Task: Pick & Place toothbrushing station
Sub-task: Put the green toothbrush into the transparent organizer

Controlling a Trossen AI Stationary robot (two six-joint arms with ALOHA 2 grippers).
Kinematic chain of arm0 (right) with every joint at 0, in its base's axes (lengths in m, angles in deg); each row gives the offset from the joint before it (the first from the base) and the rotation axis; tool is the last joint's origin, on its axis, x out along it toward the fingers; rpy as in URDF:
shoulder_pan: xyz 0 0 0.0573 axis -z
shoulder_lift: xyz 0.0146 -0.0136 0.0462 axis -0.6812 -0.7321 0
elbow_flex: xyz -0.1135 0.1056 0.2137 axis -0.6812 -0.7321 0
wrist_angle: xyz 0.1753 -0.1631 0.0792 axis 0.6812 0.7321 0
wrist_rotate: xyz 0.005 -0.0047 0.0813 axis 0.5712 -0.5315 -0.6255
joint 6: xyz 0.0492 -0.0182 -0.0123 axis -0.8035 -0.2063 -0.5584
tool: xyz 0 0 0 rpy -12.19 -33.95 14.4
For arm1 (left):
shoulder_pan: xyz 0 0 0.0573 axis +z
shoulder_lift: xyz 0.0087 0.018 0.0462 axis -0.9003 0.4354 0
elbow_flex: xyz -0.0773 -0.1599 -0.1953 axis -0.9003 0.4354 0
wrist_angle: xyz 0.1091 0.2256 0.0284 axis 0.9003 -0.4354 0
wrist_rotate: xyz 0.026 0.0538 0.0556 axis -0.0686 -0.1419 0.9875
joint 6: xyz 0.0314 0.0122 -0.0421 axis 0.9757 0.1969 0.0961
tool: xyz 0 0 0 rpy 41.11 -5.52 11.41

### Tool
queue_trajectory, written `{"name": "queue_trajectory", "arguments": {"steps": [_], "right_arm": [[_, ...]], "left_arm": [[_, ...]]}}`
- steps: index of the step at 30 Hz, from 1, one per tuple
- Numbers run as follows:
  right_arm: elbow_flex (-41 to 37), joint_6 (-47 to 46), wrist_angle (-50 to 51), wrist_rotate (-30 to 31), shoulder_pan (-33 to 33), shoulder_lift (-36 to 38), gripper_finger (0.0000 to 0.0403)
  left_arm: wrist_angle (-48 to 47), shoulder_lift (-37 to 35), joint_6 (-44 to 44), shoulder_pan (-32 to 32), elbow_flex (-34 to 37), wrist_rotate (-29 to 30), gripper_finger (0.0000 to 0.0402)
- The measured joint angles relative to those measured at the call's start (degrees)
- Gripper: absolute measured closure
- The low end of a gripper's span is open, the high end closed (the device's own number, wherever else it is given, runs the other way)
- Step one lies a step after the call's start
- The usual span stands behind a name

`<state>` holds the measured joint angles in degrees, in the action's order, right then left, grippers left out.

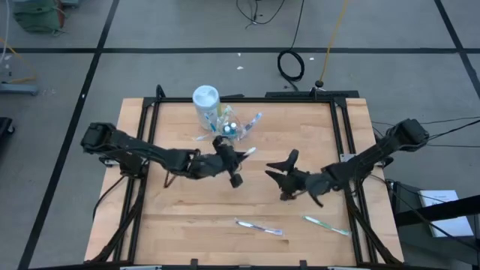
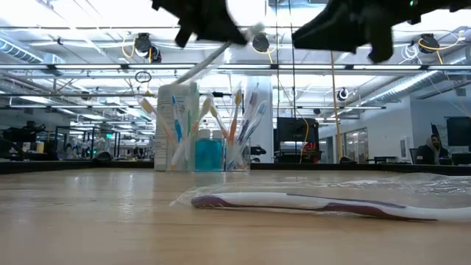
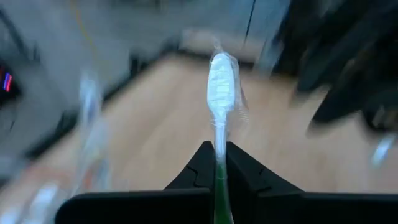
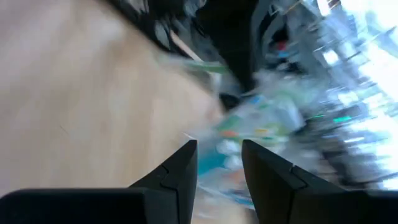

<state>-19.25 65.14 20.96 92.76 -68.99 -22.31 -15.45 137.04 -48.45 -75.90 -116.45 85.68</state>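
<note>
A clear plastic holder (image 1: 227, 126) stands at the table's far middle with several toothbrushes upright in it; it also shows in the low view (image 2: 235, 140). A white tube (image 1: 205, 101) stands beside it. My left gripper (image 1: 234, 159), just near of the holder and above the table, is shut on a wrapped toothbrush (image 3: 221, 81) with a white head and a green handle. My right gripper (image 1: 280, 178) is open and empty to its right, above the table's middle; its own wrist view (image 4: 219, 163) shows the gap between its fingers. My left gripper pinches the toothbrush's neck (image 3: 219, 163), just below the white head, between its two fingers. The head sticks out past the fingertips; the green handle runs back between them. The brush is lifted clear of the table and slants in the low view (image 2: 213, 55).
Two wrapped toothbrushes lie flat near the table's near edge: one with a purple handle (image 1: 259, 226), close to the low camera (image 2: 309, 205), and a green one (image 1: 326, 225) to its right. The wood between the grippers and these brushes is bare.
</note>
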Motion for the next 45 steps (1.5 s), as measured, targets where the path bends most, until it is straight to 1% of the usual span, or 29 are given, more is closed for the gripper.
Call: {"name": "queue_trajectory", "arguments": {"steps": [2,3,5,6,8,9,10,13,14,16,19,21,24,28,32,36,41,43,45], "right_arm": [[-1.1,-8.4,0.0,-7.6,2.0,2.7,0.0286],[-1.8,-12.5,-1.3,-12.8,3.3,3.6,0.0286],[-3.5,-20.5,-4.9,-21.6,5.8,4.7,0.0287],[-4.1,-24.6,-7.9,-25.1,7.1,4.7,0.0287],[-5.5,-31.3,-13.8,-30.3,9.2,4.1,0.0288],[-6.4,-33.3,-15.7,-31.8,10.2,3.7,0.0288],[-6.9,-35.0,-17.5,-32.3,11.0,2.8,0.0288],[-7.8,-38.4,-23.9,-34.5,13.1,-0.2,0.0286],[-7.8,-39.7,-27.2,-36.1,13.7,-1.6,0.0284],[-7.6,-41.2,-31.5,-39.4,14.5,-4.7,0.0279],[-7.4,-41.6,-36.4,-39.7,15.1,-8.6,0.0266],[-7.4,-41.0,-37.4,-39.8,15.3,-9.7,0.0258],[-7.4,-39.0,-37.8,-39.9,15.5,-10.7,0.0249],[-7.4,-38.6,-37.9,-39.9,15.5,-10.7,0.0252],[-7.4,-38.8,-38.3,-39.9,15.5,-10.7,0.0276],[-7.4,-39.6,-38.3,-39.8,15.5,-10.7,0.0318],[-7.4,-40.1,-38.3,-39.8,15.5,-10.7,0.0386],[-7.4,-40.0,-38.3,-39.8,15.5,-10.7,0.0398],[-7.4,-40.0,-38.1,-39.7,15.5,-10.7,0.0396]], "left_arm": [[12.8,0.0,5.6,-1.5,3.1,1.3,0.0392],[20.2,0.5,9.4,-1.9,4.9,0.5,0.0389],[36.0,2.7,16.1,-2.1,8.0,-6.2,0.0379],[41.1,3.4,18.0,-2.0,9.8,-9.0,0.0376],[51.2,5.9,19.5,-1.5,11.5,-13.5,0.0375],[54.6,6.8,19.5,-1.2,12.0,-14.5,0.0378],[55.9,7.3,19.2,-0.9,12.5,-15.1,0.0382],[57.0,9.9,17.4,0.3,11.4,-19.4,0.0393],[56.4,10.3,17.3,0.6,11.6,-19.8,0.0393],[58.3,12.2,17.2,1.2,10.8,-20.2,0.0388],[59.9,12.4,17.5,1.5,10.6,-21.0,0.0376],[59.9,12.2,17.5,1.6,10.4,-21.0,0.0376],[59.4,12.1,17.5,1.6,10.4,-21.0,0.0387],[58.8,12.0,17.4,1.9,10.4,-21.0,0.0393],[58.5,12.0,17.4,1.9,10.4,-20.8,0.0365],[58.3,12.0,17.4,1.9,10.4,-20.8,0.034],[56.8,12.0,17.3,1.9,10.4,-20.8,0.0334],[55.8,12.0,17.3,1.9,10.4,-20.8,0.0334],[55.6,12.0,17.3,1.9,10.4,-20.4,0.0333]]}}
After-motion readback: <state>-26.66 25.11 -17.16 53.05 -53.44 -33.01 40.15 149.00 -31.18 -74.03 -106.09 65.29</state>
